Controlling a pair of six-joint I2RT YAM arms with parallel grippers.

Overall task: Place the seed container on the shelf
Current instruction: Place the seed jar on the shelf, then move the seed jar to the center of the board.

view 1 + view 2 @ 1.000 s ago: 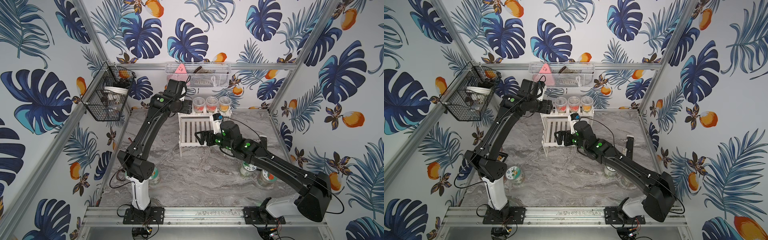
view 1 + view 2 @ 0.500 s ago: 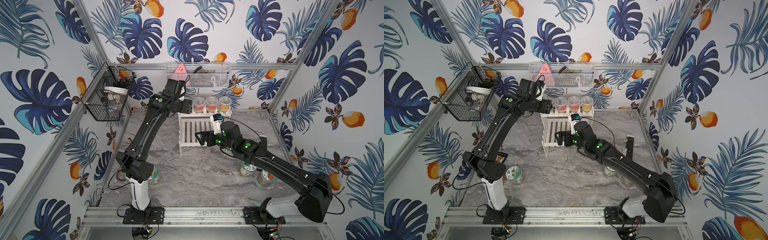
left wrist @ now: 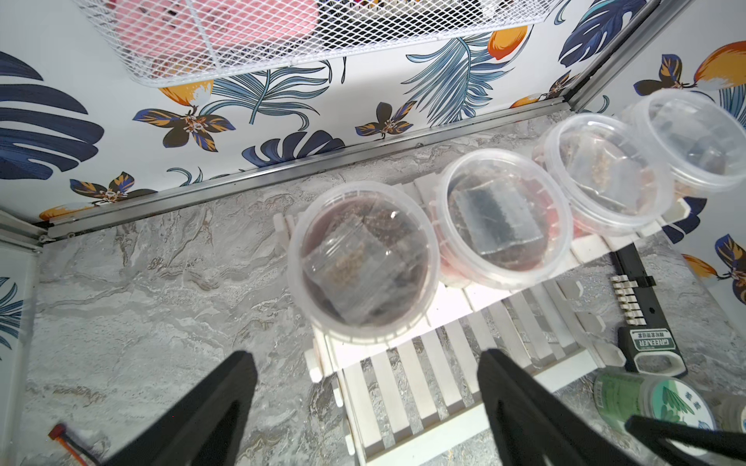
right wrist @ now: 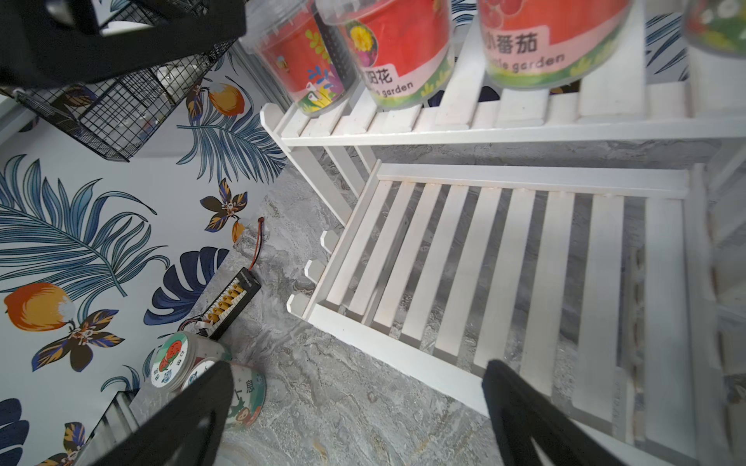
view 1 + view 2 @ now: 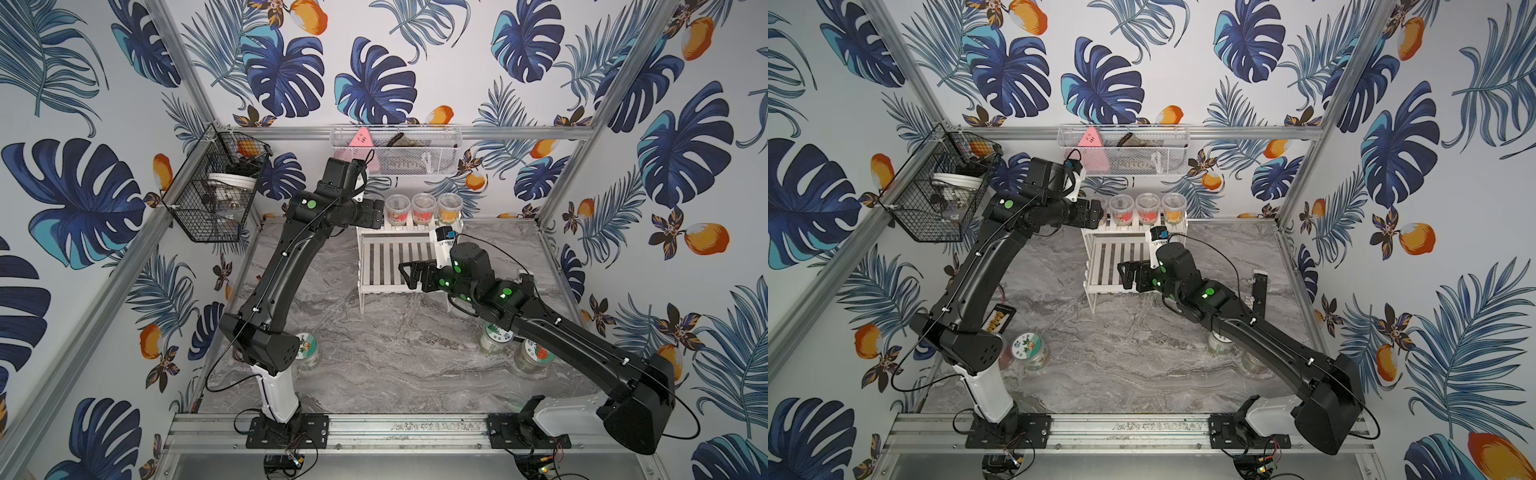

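Clear plastic seed container [image 3: 363, 262] down on the upper tier of the shelf [image 3: 407, 387], at the row's end, close beside three more tubs [image 3: 504, 218]. Left gripper [image 3: 365, 355] spread wide just in front of it, pinching nothing; right gripper [image 4: 357, 365] likewise spread and empty by the lower tier. Placing judged done; left only to back the arm off without a nudge. Seen whole only from the left wrist; in both top views mostly hidden behind the left gripper, only the three tubs plain.
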